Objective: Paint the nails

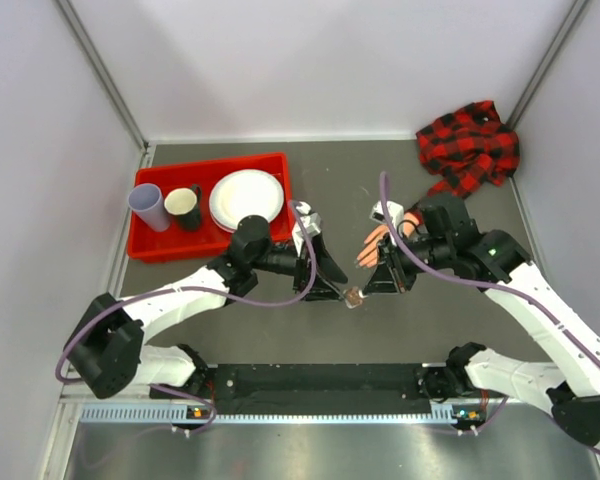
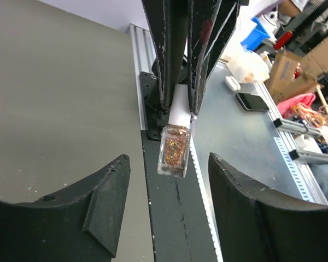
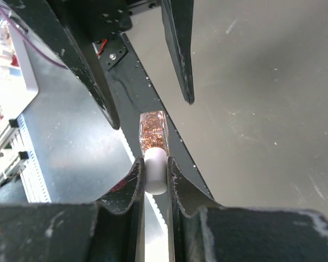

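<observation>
The peach mannequin hand lies palm-down mid-table, its red-and-black plaid sleeve bunched at the back right. The nails at its fingertips are too small to make out. A clear polish bottle of coppery glitter hangs above the table in front of the hand. My right gripper is shut on the bottle's white cap, with the glass body sticking out past the fingertips. My left gripper is open, one finger on each side of the bottle, a gap on both sides.
A red tray at the back left holds a lavender cup, a dark cup and a white plate. Grey walls close off the left, back and right. The black base rail runs along the near edge.
</observation>
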Motion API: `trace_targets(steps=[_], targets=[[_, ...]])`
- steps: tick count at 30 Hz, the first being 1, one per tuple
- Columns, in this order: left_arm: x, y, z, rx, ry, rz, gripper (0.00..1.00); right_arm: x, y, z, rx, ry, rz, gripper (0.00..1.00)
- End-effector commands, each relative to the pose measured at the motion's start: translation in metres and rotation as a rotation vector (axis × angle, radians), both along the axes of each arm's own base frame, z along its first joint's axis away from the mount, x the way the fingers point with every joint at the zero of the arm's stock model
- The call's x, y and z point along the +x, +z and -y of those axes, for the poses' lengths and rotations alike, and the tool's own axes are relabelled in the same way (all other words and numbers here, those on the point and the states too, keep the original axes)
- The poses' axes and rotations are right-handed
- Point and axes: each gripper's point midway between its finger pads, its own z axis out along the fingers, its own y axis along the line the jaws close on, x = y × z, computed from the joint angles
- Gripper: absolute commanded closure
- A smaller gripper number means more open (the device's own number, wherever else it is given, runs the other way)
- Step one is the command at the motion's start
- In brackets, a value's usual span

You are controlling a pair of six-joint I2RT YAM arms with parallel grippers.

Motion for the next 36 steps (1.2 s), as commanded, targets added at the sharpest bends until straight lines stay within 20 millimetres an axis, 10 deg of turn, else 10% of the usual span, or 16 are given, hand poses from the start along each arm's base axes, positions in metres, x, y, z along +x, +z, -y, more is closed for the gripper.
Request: trace_targets(steps=[1, 27, 36], targets=[[-0.016, 0.006, 0.004, -0.046, -0.102, 0.063, 0.39, -0.011, 0.020, -0.009, 0.041, 0.081, 0.055, 1.00], [-0.037, -0.008, 0.021, 0.014, -0.223, 0.037, 0.57, -0.005, 0.010, -0.015, -0.071, 0.080, 0.098, 1.00], [-0.022, -0.012, 0.026, 0.057, -0.135, 0.077, 1.00, 0.005, 0.009, -0.016, -0.073, 0.008, 0.105, 1.00]])
